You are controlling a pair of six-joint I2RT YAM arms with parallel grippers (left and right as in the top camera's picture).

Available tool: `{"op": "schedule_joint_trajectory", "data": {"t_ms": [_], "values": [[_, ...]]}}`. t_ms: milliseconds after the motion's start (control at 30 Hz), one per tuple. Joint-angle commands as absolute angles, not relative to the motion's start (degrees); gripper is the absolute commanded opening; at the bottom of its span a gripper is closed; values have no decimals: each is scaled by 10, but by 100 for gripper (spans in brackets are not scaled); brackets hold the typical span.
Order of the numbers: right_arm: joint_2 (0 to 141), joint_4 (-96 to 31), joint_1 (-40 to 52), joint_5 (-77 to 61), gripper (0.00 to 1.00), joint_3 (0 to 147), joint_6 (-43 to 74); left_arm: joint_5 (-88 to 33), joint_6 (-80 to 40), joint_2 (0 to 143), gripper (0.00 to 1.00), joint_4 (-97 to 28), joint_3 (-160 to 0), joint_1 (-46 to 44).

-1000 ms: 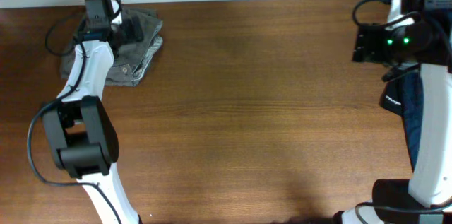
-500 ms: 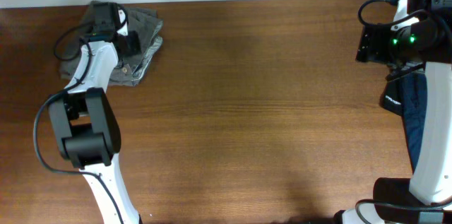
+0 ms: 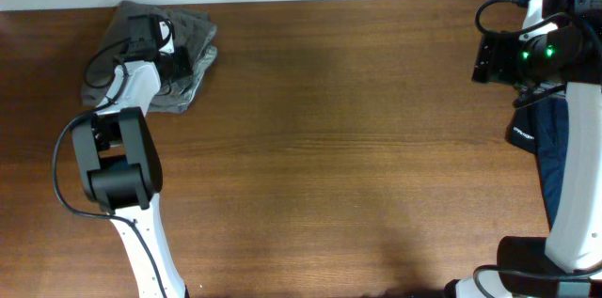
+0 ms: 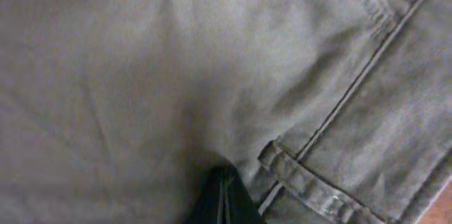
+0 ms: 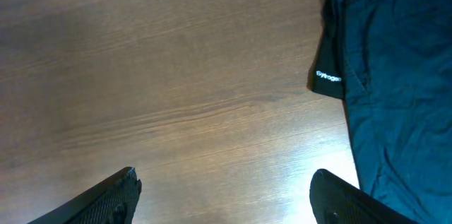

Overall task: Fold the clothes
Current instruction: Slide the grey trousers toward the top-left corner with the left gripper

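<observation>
Trousers (image 3: 196,49), olive-grey, lay bunched at the far left corner of the table (image 3: 357,148) in the overhead view. My left gripper (image 3: 155,42) was on them, and a navy garment (image 3: 547,143) lay at the right edge. My left wrist view showed cloth and a belt loop (image 4: 311,190), with my fingertips (image 4: 224,199) pinched together on the fabric. In my right wrist view my right gripper (image 5: 224,176) stood wide apart over bare wood. Beside it, the navy garment bore small white lettering (image 5: 327,76), too blurred to read.
</observation>
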State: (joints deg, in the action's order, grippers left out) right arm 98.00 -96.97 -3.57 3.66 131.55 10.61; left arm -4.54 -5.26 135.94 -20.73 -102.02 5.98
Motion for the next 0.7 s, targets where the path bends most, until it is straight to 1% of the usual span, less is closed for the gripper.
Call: {"op": "schedule_joint_trajectory", "data": {"t_ms": [0,233,267,300,367,400,433,500,633,667], "values": [[984,-973,-38,32,82,1311,108,-93,-86,1412,1,-196,-1021,57],[984,-973,-38,32,82,1311,108,-97,-98,1435,1,-152,-1022,53],[984,-973,-38,32,81,1311,108,-97,-98,1433,12,-151,-1025,53],[984,-973,-38,32,82,1311,108,-97,-98,1433,30,-153,-1031,53],[984,-973,-38,32,82,1311,108,-97,-98,1432,47,-166,-1046,53],[984,-972,-38,32,81,1311,108,-97,-98,1430,59,-176,-1054,53],[984,-971,-38,32,81,1311,108,-97,-98,1426,65,-190,-1064,53],[984,-968,-38,33,82,1311,108,-97,-97,1418,72,-217,-1081,51],[984,-956,-38,33,83,1311,108,-97,-94,1386,80,-247,-1110,50],[984,-950,-38,35,85,1311,108,-97,-94,1376,83,-249,-1113,50]]}}
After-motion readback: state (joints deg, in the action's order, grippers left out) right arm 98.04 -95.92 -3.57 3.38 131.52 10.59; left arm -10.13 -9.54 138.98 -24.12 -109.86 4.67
